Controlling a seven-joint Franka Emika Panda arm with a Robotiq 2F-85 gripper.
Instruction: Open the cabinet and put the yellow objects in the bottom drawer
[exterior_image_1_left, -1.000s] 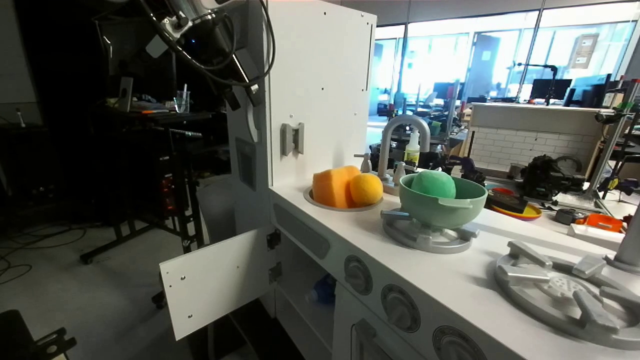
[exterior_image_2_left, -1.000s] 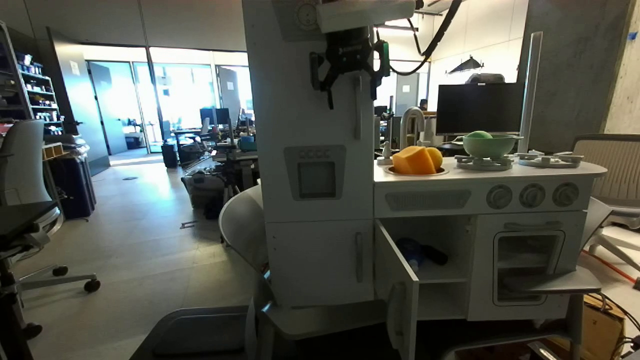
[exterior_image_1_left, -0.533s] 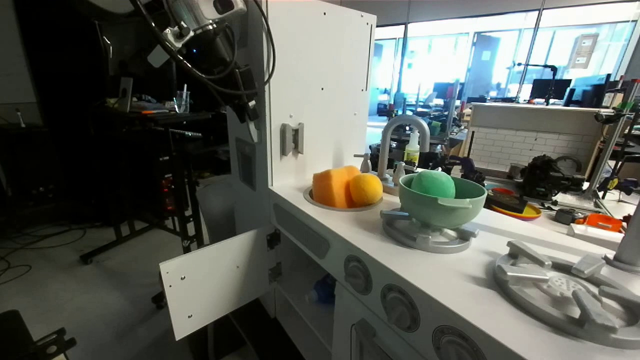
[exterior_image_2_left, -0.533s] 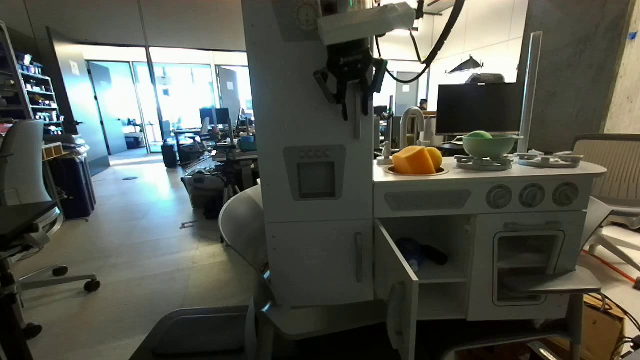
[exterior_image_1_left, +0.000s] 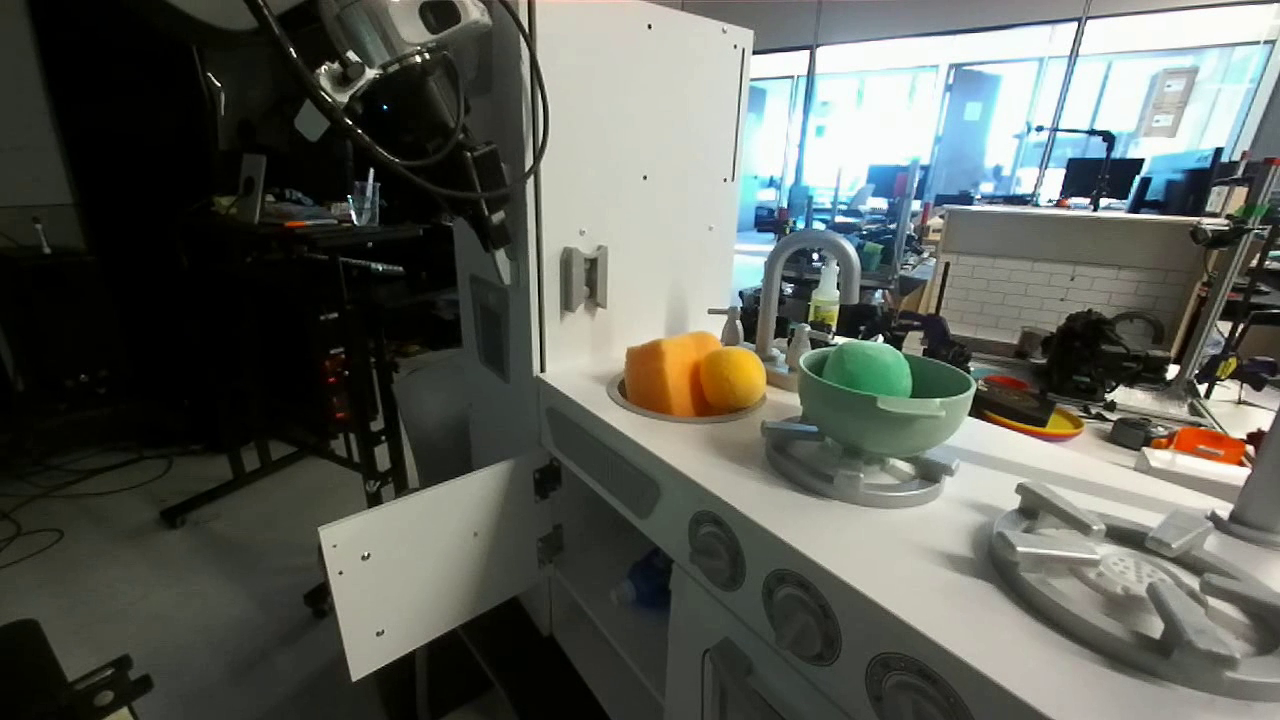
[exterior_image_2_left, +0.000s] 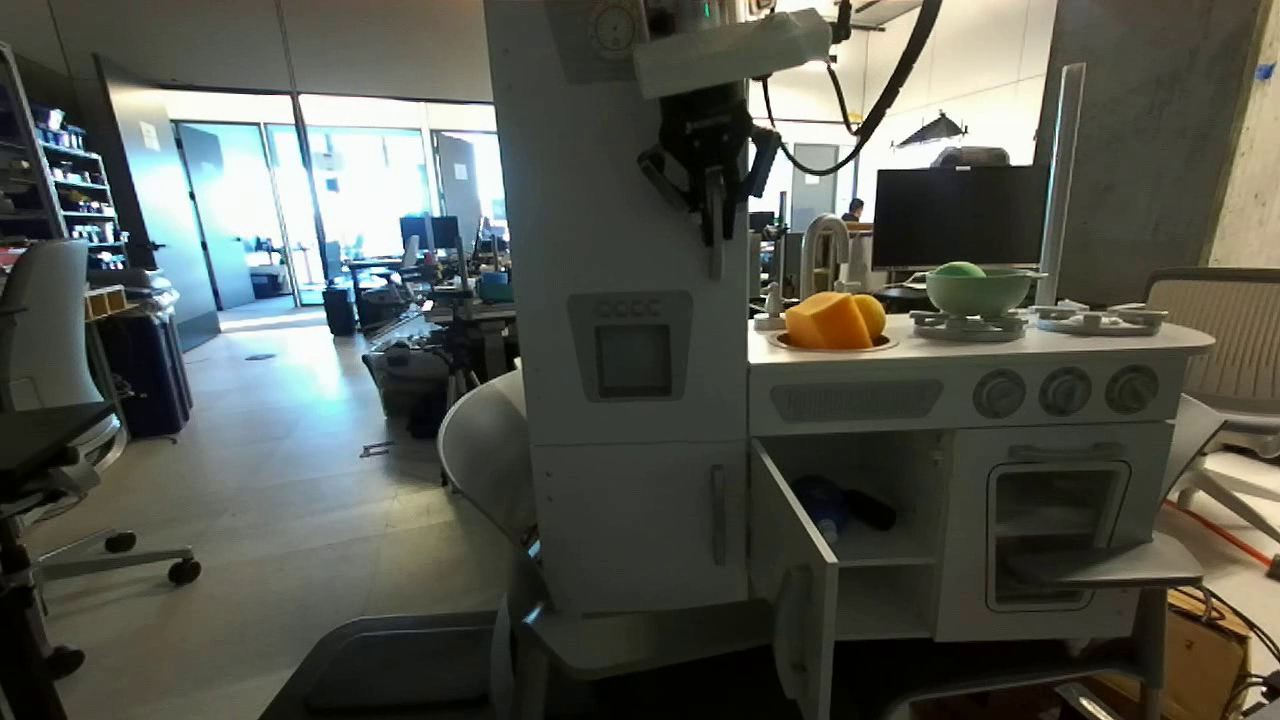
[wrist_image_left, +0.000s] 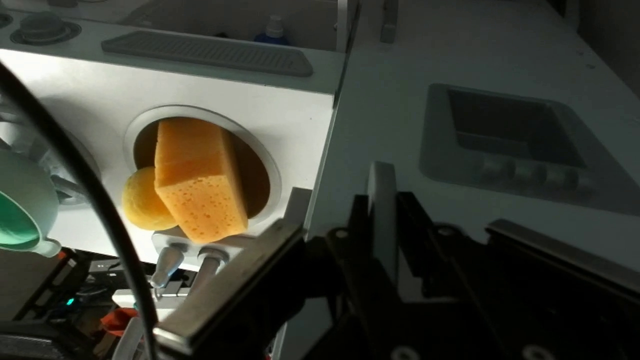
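The end effector (wrist_image_left: 383, 202) clamps the handle (wrist_image_left: 383, 176) of the cabinet (exterior_image_2_left: 605, 230), presumably to pull it open, while the sink (wrist_image_left: 274, 186) cradles sponge (wrist_image_left: 201, 180) and ball (wrist_image_left: 145, 199).

Black robot hand (exterior_image_1_left: 493, 238) right up at the slim light-grey handle (exterior_image_1_left: 503, 266) of the tall white cupboard (exterior_image_1_left: 640, 120)! Orange block (exterior_image_1_left: 662, 378) and round yellow-orange ball (exterior_image_1_left: 733, 378) sit side by side in the grey-rimmed round sink (exterior_image_1_left: 632, 405), rectangular white door (exterior_image_1_left: 440, 560) wide open below.
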